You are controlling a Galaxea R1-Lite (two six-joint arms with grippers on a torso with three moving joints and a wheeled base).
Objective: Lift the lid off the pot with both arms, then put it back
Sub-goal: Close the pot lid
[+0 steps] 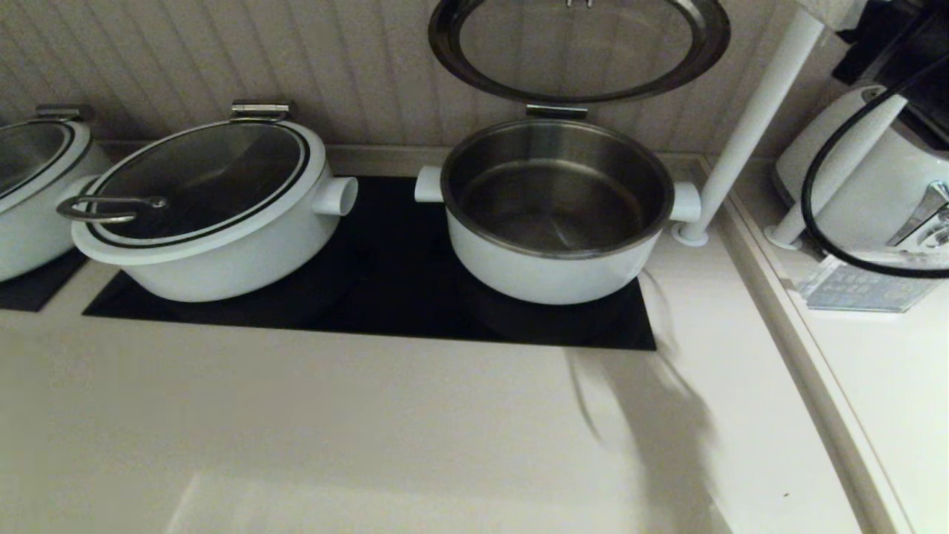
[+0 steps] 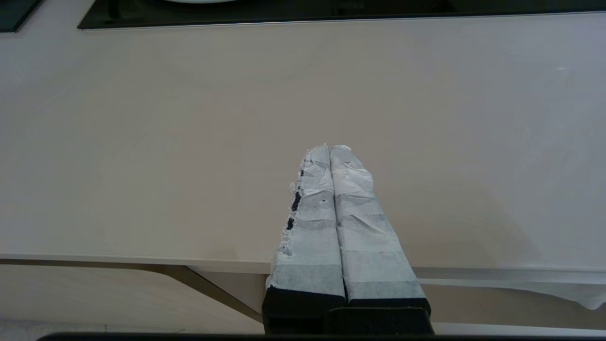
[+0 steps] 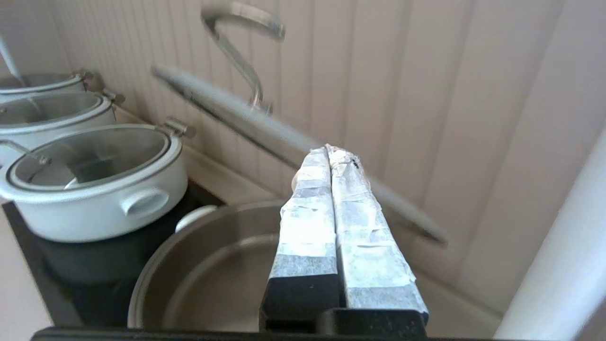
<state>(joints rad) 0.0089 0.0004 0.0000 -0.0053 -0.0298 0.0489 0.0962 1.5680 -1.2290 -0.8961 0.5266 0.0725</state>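
Note:
The round white pot stands open on the black cooktop, its steel inside empty. Its glass lid stands tilted up on the steel hinge against the back wall. In the right wrist view my right gripper is shut and empty above the pot, with its tips close to the underside of the raised lid; I cannot tell if they touch. The lid's steel bar handle points away. My left gripper is shut and empty, low over the counter near its front edge.
A wider white pot with its lid shut stands to the left, and another at the far left. A white post rises just right of the pot. A white appliance stands at the right, behind the black cable of my right arm.

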